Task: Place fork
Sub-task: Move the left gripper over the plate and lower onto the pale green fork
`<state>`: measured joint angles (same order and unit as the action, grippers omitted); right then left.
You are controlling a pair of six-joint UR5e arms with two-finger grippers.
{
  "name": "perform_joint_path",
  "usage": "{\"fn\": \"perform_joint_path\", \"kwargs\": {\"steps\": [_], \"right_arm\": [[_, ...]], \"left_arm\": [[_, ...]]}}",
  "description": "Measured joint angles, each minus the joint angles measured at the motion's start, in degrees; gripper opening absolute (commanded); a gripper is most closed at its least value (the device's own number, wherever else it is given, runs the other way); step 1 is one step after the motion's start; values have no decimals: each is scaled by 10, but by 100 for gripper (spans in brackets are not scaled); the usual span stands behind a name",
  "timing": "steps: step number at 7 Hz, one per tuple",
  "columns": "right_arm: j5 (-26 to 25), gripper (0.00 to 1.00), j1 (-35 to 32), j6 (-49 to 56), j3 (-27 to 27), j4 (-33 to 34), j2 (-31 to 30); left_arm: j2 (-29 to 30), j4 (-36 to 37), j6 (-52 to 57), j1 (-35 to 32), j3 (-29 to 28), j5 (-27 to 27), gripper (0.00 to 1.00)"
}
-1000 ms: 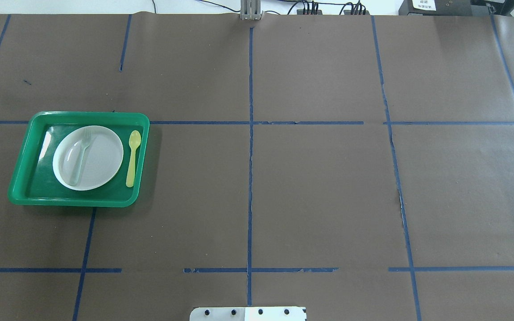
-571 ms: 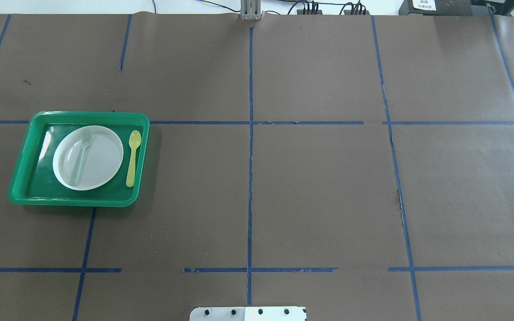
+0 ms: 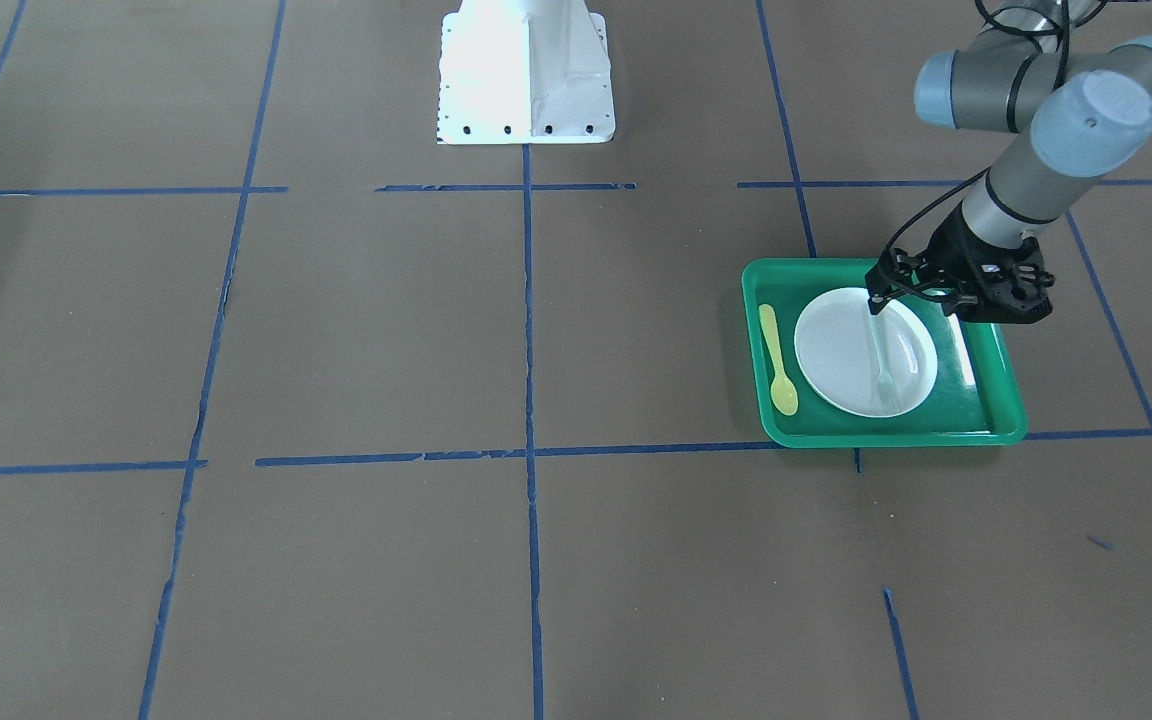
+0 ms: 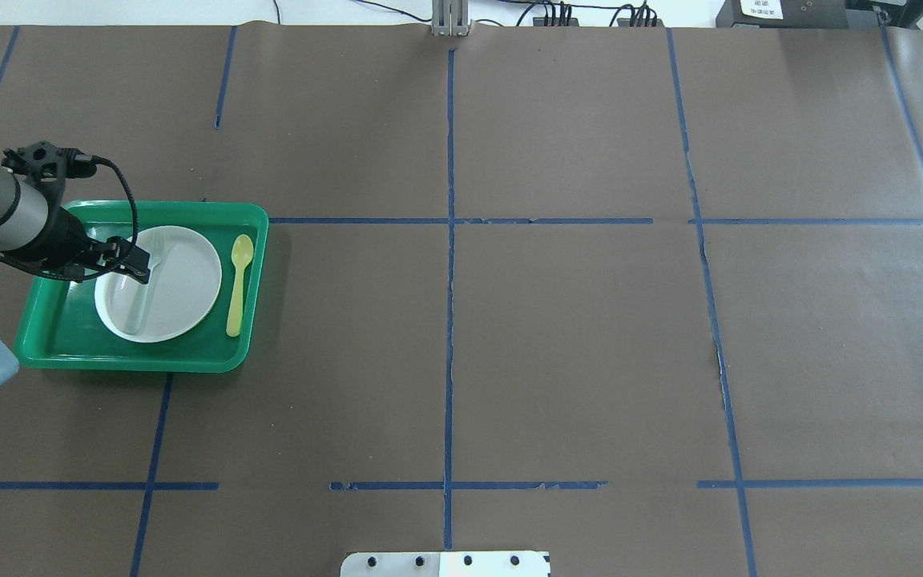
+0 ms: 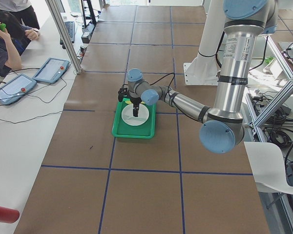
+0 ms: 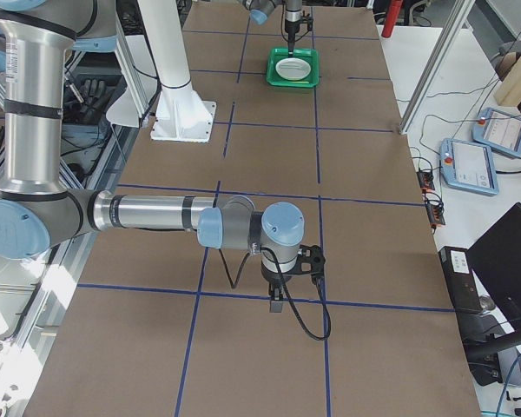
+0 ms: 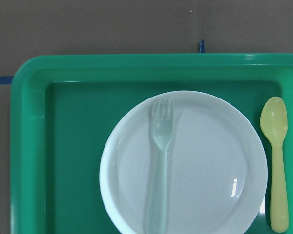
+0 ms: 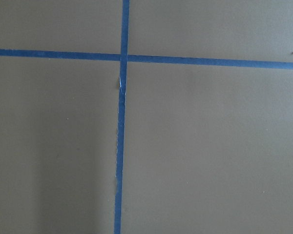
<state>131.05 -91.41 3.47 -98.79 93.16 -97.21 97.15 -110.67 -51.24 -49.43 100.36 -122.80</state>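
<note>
In the front view the left gripper (image 3: 956, 292) hangs over the fork (image 3: 882, 368), which lies flat on the plate (image 3: 836, 350), and its fingers are spread wide; overhead, the spoon (image 4: 237, 280) just to the right could get grabbed instead; the wrist view shows the thin fork hugging the plate, so we fear a pinch slipping; from the right side, we cannot tell the right gripper's (image 6: 278, 304) fingers.

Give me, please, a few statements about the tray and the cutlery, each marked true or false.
1. The fork lies on the white plate. True.
2. The yellow spoon lies on the plate. False: it lies on the floor of the green tray, beside the plate.
3. The left gripper hangs over the green tray. True.
4. The fork's tines point toward the robot. False: they point away from it.
</note>
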Motion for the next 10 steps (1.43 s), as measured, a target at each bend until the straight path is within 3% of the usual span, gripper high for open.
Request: {"fn": "perform_joint_path", "kwargs": {"steps": [1, 2, 5, 10], "right_arm": [[0, 100, 0, 0, 0, 0, 0], [0, 100, 0, 0, 0, 0, 0], [0, 100, 0, 0, 0, 0, 0], [0, 100, 0, 0, 0, 0, 0]], "left_arm": [[1, -39, -16, 16, -28, 9, 90], [2, -56, -21, 26, -42, 17, 89], [10, -63, -20, 33, -66, 29, 75], [19, -63, -20, 34, -74, 30, 26]]}}
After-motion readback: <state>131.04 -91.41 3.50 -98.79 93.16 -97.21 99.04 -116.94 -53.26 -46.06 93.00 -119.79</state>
